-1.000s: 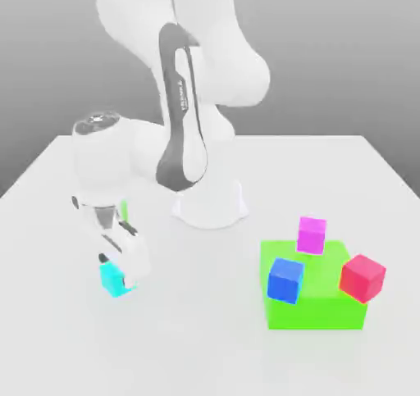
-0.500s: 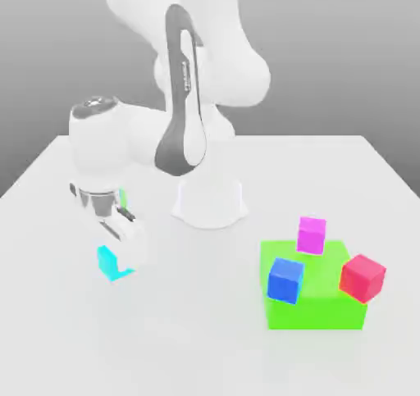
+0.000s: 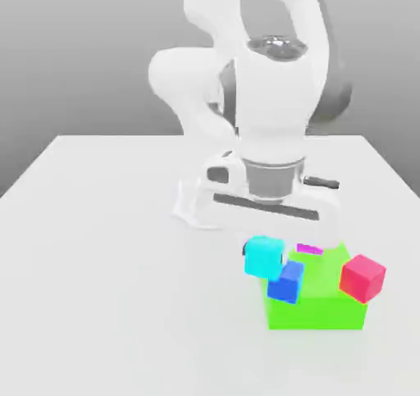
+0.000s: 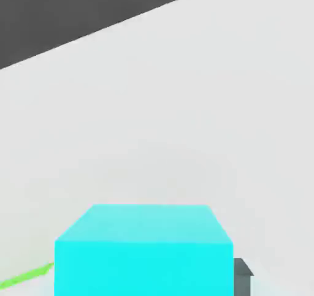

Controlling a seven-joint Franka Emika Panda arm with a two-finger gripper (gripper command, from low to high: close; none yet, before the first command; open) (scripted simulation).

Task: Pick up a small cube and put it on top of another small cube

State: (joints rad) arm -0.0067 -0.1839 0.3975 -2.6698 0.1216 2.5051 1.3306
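Observation:
The small cube (image 3: pixel 263 256) is cyan and hangs in the air under my hand, with my gripper (image 3: pixel 264 240) shut on it. It sits just above and to the exterior view's left of a darker blue cube (image 3: pixel 285 283), which rests on a big green block (image 3: pixel 320 307). A red cube (image 3: pixel 362 277) lies on the block's right corner in the exterior view. Behind the hand, a sliver of a magenta cube (image 3: pixel 309 248) shows. In the hand view the cyan cube (image 4: pixel 144 252) is close up, with a dark fingertip (image 4: pixel 243 275) beside it.
The white table (image 3: pixel 107 288) spreads wide to the exterior view's left. The arm's round white base (image 3: pixel 193 206) stands behind the green block. A thin edge of the green block (image 4: pixel 24 277) shows in the hand view.
The gripper closed on the cyan cube at the exterior view's left, lifted it, and swung across to the right, over the green block beside the blue cube.

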